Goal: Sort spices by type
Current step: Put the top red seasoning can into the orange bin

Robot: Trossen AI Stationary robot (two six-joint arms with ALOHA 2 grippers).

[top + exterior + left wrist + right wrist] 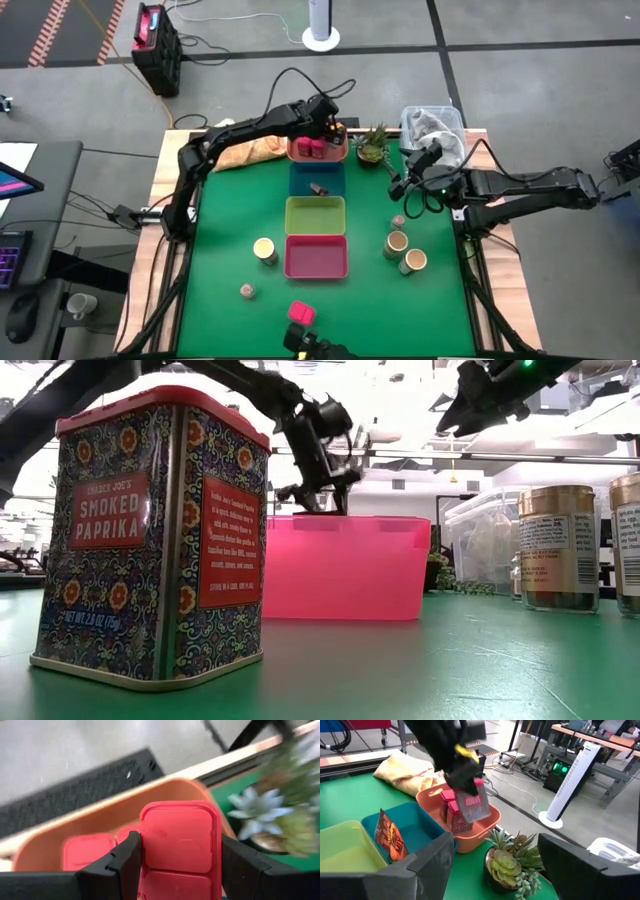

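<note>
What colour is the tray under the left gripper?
Orange tray, clearest in the right wrist view, below the left gripper.

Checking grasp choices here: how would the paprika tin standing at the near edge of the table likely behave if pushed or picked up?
The paprika tin looks rigid, with printed metal walls, so it should hold its shape under the fingers. Its flat sides and square base suggest sliding rather than rolling. It is taller than wide, so a high push might tip it. The glossy surface may be slightly slippery.

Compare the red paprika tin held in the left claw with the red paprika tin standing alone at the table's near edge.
The red patterned paprika tin in the left claw hangs tilted above the orange plastic tray; the red paprika tin at the near edge stands upright on the green mat, untouched. Both have red lids.
</note>
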